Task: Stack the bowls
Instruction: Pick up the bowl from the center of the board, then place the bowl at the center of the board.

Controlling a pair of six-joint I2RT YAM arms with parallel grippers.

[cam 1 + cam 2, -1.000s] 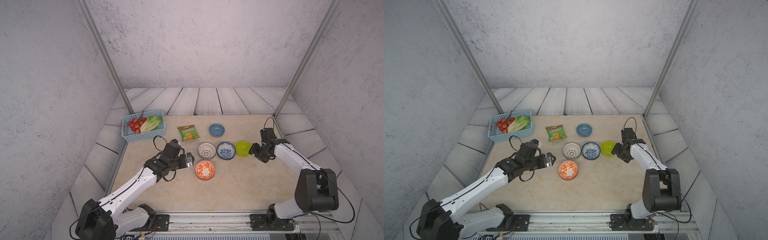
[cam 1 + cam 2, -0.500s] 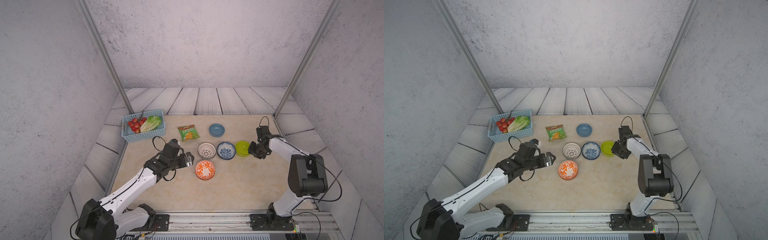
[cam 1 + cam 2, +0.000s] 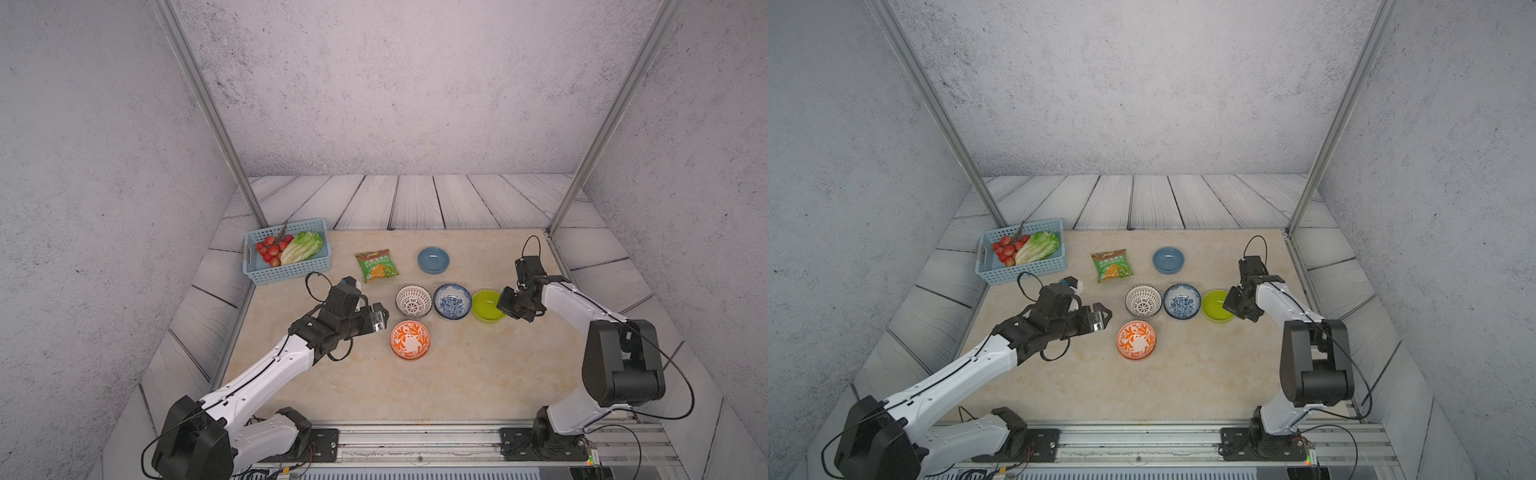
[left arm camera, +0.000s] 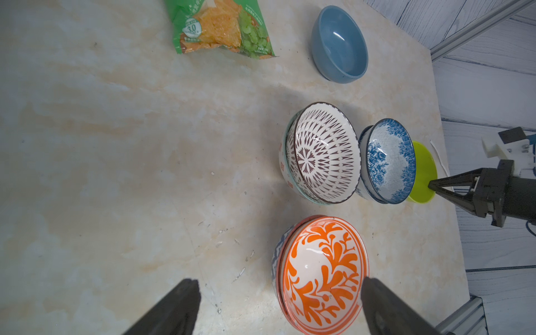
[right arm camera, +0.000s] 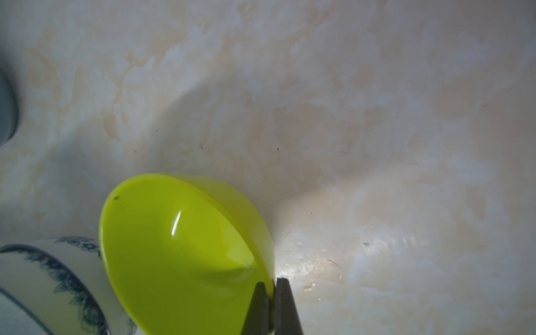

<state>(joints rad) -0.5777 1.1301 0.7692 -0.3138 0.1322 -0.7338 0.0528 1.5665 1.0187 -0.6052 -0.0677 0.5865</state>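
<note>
Bowl [image 5: 179, 255] plain glossy lime-green, rim pinched by right claw [image 5: 271, 285].

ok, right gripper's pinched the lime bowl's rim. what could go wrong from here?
1. The right gripper holds the lime-green bowl only by a thin bit of rim at one edge. On lifting, the bowl may tilt or slip out.
2. The blue-floral bowl sits close beside it, so a tilting lift could knock it.
</note>
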